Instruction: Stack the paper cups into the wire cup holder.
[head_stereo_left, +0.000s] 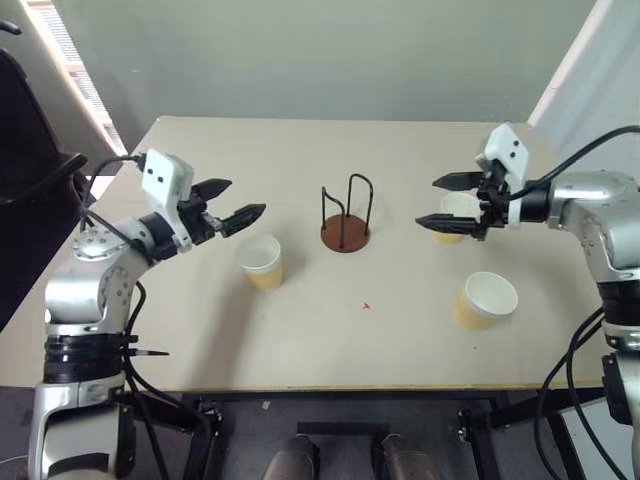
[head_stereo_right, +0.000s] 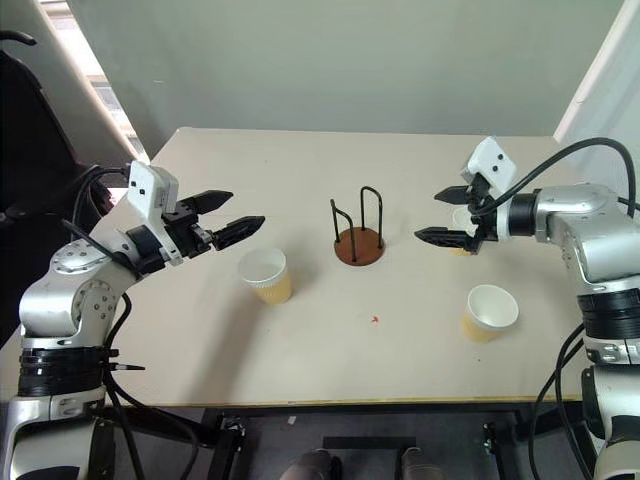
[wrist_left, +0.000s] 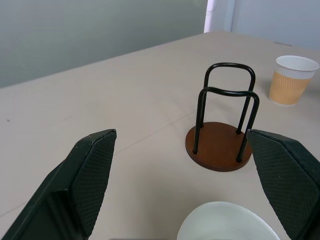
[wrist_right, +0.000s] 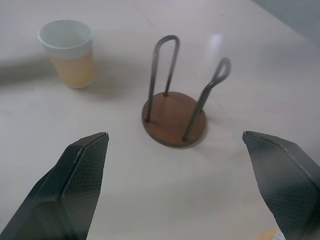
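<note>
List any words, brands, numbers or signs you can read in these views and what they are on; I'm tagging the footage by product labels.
None: no readable text in any view.
Cups: plain tan sides, white inside, no print.
Holder: bare brown disc, black wire, no label.
Table: no writing; a tiny red speck is too small to make out.

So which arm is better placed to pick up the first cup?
Probably the right. Its open end effector is still well above the table but angled more downward, while the left end effector hovers above and short of its nearest cup. The holder is empty.
</note>
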